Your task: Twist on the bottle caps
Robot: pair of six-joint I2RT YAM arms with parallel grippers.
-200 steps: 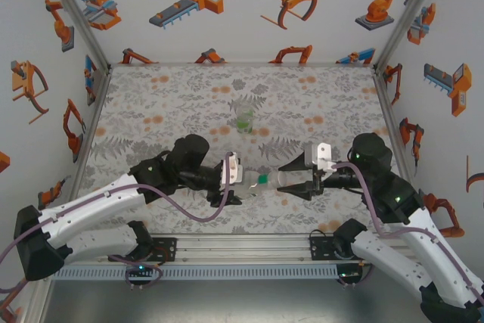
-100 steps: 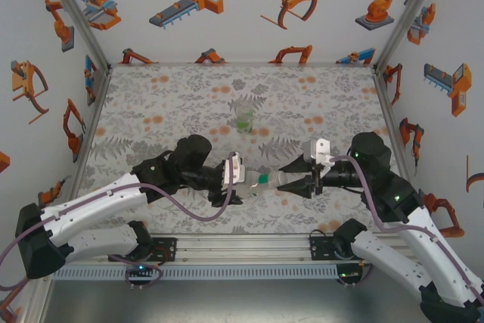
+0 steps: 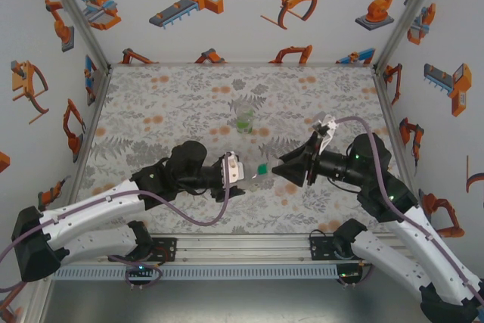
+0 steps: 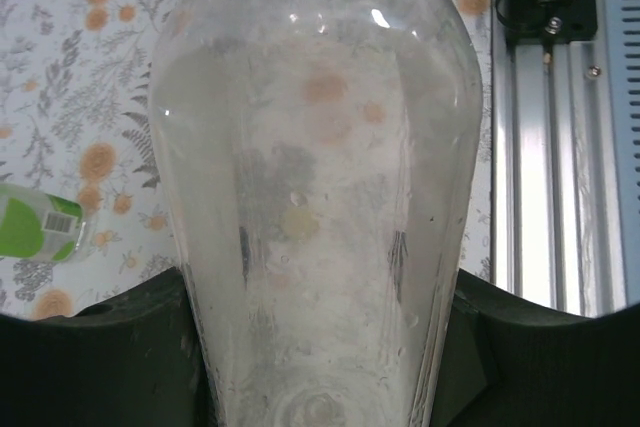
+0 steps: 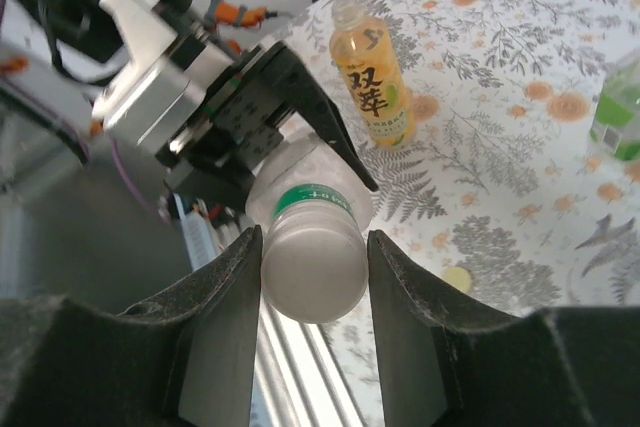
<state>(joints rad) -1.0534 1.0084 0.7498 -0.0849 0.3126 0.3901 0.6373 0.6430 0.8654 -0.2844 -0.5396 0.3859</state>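
**Arms meet above the bench (image 3: 151, 104)**

I see my left gripper (image 3: 238, 175) clamped on the colourless bottle (image 4: 315, 197), held level, neck rightward. My right gripper (image 5: 315, 247), wrist rolled, grips the white cap (image 5: 312, 277) at its mouth.

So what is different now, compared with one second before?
The right arm moved in toward the mouth of the clear bottle and rolled its wrist. The right fingers closed on the cap. The bottle's mouth shifted a little toward the back of the table. Unchanged: the left fingers grip the clear bottle, and the green bottle stands in the same spot.
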